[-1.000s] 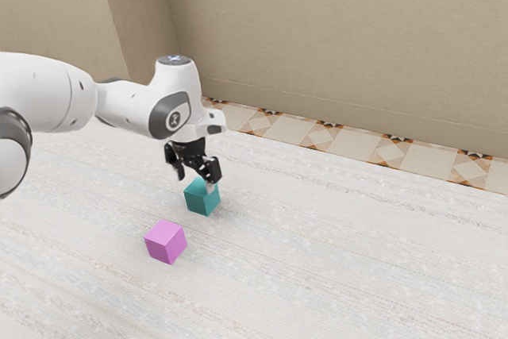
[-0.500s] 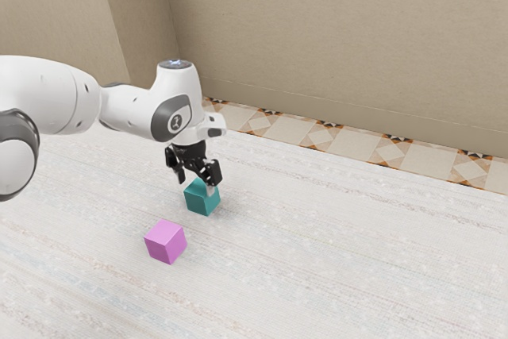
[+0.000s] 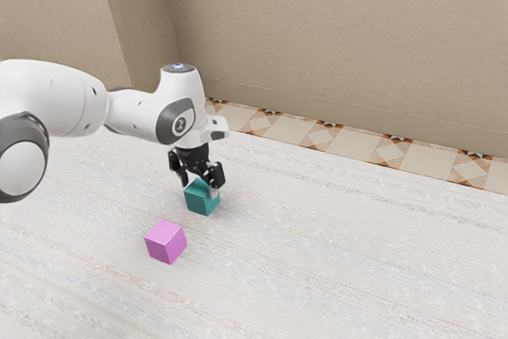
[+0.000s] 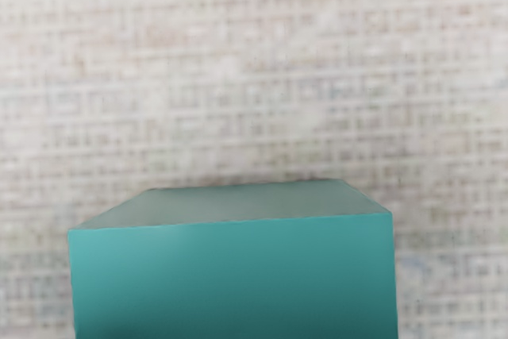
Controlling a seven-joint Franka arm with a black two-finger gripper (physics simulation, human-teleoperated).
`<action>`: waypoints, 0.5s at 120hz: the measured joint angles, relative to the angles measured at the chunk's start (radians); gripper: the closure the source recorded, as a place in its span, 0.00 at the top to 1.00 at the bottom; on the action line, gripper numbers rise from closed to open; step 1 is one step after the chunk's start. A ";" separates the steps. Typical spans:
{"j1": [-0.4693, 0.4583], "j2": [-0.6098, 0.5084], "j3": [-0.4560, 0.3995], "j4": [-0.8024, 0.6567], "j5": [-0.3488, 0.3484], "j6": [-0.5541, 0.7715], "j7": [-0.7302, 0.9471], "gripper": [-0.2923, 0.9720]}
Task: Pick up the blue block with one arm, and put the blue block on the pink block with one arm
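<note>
The blue block (image 3: 202, 200), teal in colour, rests on the pale floor-like surface. My gripper (image 3: 198, 183) stands right over it, open, with one finger on each side of the block's top edge and neither clearly pressing on it. In the wrist view the blue block (image 4: 234, 271) lies large and close just under my hand. The pink block (image 3: 166, 241) sits on the surface a short way nearer the camera and to the exterior view's left of the blue one, apart from it.
A beige wall (image 3: 333, 29) runs along the back, with a band of patterned tiles (image 3: 357, 142) at its foot. The pale surface (image 3: 341, 252) stretches open to the exterior view's right of both blocks.
My hand has come down over the blue block, so the fingers now reach past its top edge. Neither block has moved.
</note>
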State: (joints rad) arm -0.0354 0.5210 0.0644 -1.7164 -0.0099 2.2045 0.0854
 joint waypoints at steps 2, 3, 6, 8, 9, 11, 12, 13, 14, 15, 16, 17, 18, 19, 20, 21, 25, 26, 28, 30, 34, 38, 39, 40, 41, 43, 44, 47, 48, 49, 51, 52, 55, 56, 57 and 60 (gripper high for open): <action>0.000 0.001 0.000 0.000 0.000 0.000 0.000 0.77; 0.000 0.001 0.000 0.001 0.000 0.000 0.000 0.77; -0.001 0.004 0.000 0.001 0.000 0.000 0.000 0.77; -0.001 0.006 0.000 0.003 0.000 0.000 0.000 0.77; -0.001 0.007 0.000 0.003 0.000 -0.001 0.000 0.77; -0.001 0.010 0.000 0.004 0.001 -0.001 0.000 0.77; -0.001 0.011 0.000 0.004 0.001 -0.001 0.000 0.77; -0.001 0.012 0.000 0.004 0.001 -0.001 0.000 0.77; -0.001 0.013 0.000 0.004 0.001 -0.001 0.000 0.77; -0.001 0.014 0.000 0.005 0.001 -0.001 0.000 0.77; -0.001 0.015 0.000 0.005 0.001 -0.001 0.000 0.77; 0.000 0.016 0.000 0.005 0.002 -0.001 0.000 0.77; 0.000 0.017 0.000 0.005 0.002 -0.001 0.000 0.77; 0.000 0.017 0.000 0.005 0.002 -0.001 0.000 0.77; 0.000 0.018 0.000 0.005 0.002 -0.002 0.000 0.77; 0.000 0.019 0.000 0.005 0.002 -0.002 0.000 0.77; 0.003 0.023 0.000 0.006 0.003 -0.002 0.000 0.77; 0.004 0.024 0.000 0.006 0.003 -0.002 0.000 0.77; 0.006 0.026 0.000 0.007 0.003 -0.002 0.000 0.77; 0.007 0.027 0.000 0.009 0.003 -0.002 0.000 0.77; 0.009 0.029 0.000 0.012 0.003 -0.002 0.000 0.77; 0.010 0.032 0.000 0.015 0.003 -0.002 0.000 0.77; 0.010 0.032 0.000 0.016 0.003 -0.002 0.000 0.77; 0.010 0.033 0.000 0.016 0.003 -0.002 0.000 0.77; 0.010 0.033 0.000 0.017 0.003 -0.002 0.000 0.77; 0.010 0.034 0.000 0.018 0.003 -0.002 0.000 0.77; 0.010 0.034 0.000 0.019 0.003 -0.002 0.000 0.77; 0.011 0.034 0.000 0.020 0.003 -0.002 0.000 0.77; 0.011 0.035 0.000 0.020 0.003 -0.002 0.000 0.77; 0.011 0.035 0.000 0.020 0.003 -0.002 0.000 0.77; 0.011 0.036 0.000 0.021 0.002 -0.002 0.000 0.77; 0.011 0.036 -0.001 0.021 0.002 -0.002 0.000 0.77; 0.011 0.037 -0.001 0.023 0.002 -0.002 0.000 0.77; 0.011 0.037 -0.001 0.023 0.002 -0.002 0.000 0.77; 0.011 0.038 -0.001 0.024 0.002 -0.002 0.000 0.77; 0.011 0.040 -0.001 0.025 0.002 -0.002 0.000 0.77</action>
State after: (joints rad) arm -0.0246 0.5612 0.0632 -1.6910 -0.0082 2.2024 0.0857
